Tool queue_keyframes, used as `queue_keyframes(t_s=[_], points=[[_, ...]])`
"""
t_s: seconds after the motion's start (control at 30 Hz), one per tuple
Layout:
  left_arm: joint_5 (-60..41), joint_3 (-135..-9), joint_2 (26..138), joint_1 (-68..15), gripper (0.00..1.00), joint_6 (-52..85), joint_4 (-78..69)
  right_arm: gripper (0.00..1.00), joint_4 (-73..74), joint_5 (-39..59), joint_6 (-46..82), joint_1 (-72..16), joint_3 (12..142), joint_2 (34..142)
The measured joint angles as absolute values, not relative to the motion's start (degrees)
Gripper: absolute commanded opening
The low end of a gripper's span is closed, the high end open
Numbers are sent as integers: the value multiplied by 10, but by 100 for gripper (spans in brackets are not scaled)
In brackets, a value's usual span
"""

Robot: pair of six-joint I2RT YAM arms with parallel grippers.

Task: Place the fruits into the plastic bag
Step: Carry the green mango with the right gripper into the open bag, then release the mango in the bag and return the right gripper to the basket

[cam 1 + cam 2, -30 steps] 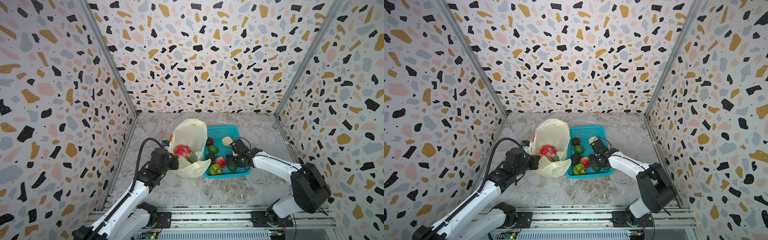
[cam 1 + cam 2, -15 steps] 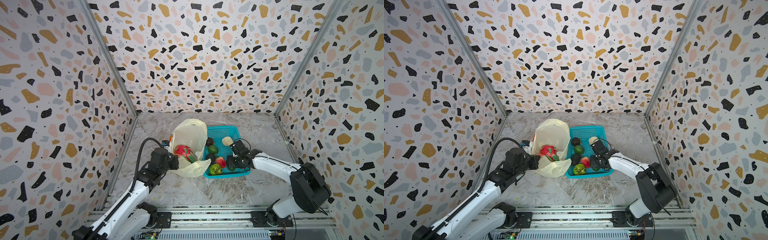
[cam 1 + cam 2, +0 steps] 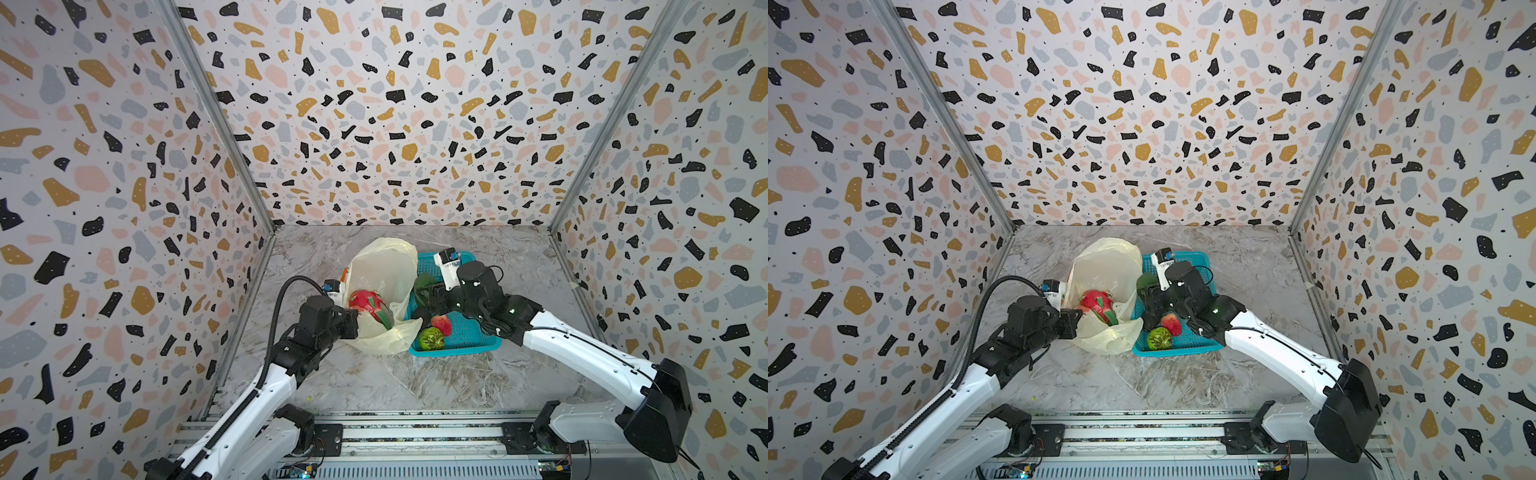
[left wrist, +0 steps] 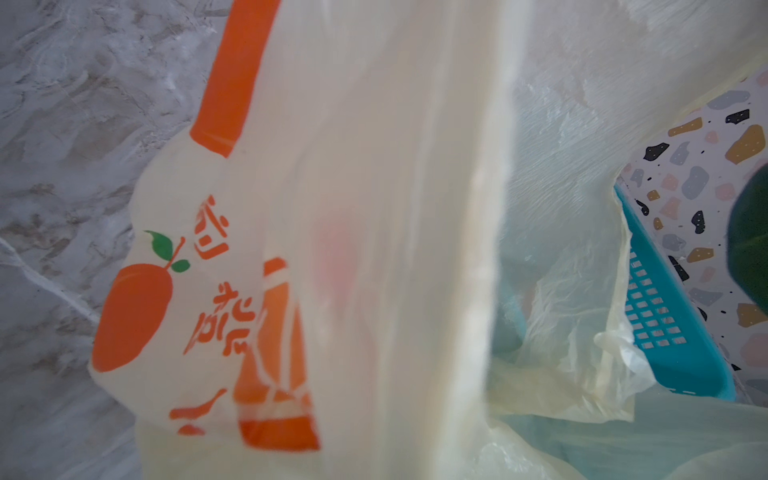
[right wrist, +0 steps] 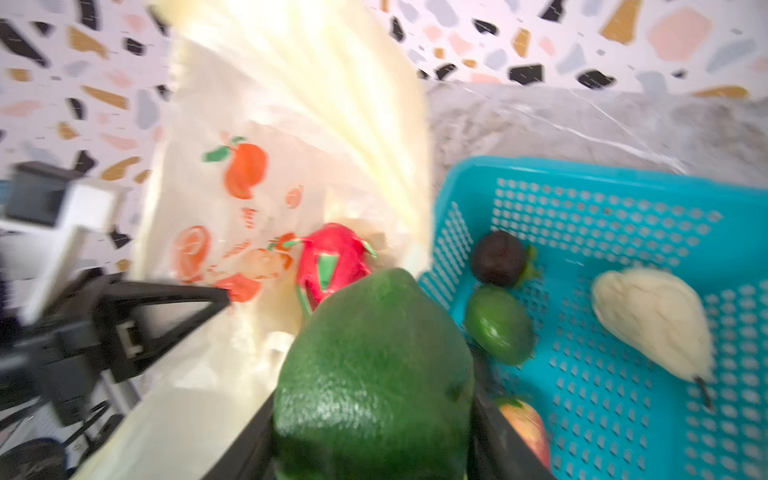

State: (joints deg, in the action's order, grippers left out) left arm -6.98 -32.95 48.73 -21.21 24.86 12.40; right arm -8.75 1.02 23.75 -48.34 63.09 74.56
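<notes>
Fruits [image 3: 1159,337] are split three ways: some in the basket, one in the bag, one in the air. The step in hand therefore reads as the carry across.

Towards the front edge of the marbled grey tabletop [image 3: 415,382], a bumpy green fruit [image 3: 431,338] and a small red-pink fruit [image 3: 441,324] sit in the near-left corner of the teal rectangular mesh basket [image 3: 457,351].

The left arm [image 3: 291,353] has its jaws pinched together on the near rim of the thin translucent cream-yellow plastic bag [image 3: 384,266], which is printed with orange fruits. They hold its mouth up, open towards the basket, which it touches. Inside lies a red dragon fruit with green scales [image 3: 370,305].

The right arm [image 3: 582,353] has its jaws clamped on a large dark-green fruit [image 5: 374,374] with pebbled skin, raised over the basket's left wall just beside the bag's mouth.

Farther back in the basket are a smaller smooth green fruit [image 5: 498,324], a dark purple round fruit [image 5: 498,257] and a pale cream pear-shaped fruit [image 5: 652,316].

The next move, as I judge it, is to carry the held fruit over the rim, lower it and part the jaws. The film is limp, so the mouth could fold shut.
</notes>
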Motion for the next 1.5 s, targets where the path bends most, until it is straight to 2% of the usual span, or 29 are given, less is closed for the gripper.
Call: queue_keyframes(t_s=[0.27,0.53,0.8,1.03,1.2,1.37,1.5], points=[[-45,-329,479,-212,0,249,144,40,-44,79,189,-528,706,838],[-14,-347,463,-212,0,249,199,41,-43,83,176,-537,785,975],[-16,-348,456,-212,0,253,215,44,-77,95,173,-553,850,1079],[-23,-348,456,-212,0,253,219,47,-121,140,148,-588,865,1127],[-23,-352,456,-212,0,253,227,53,-157,172,131,-599,886,1163],[-22,-357,457,-212,0,253,227,70,-179,177,124,-601,887,1174],[-21,-357,457,-212,0,253,227,79,-185,166,123,-599,890,1174]])
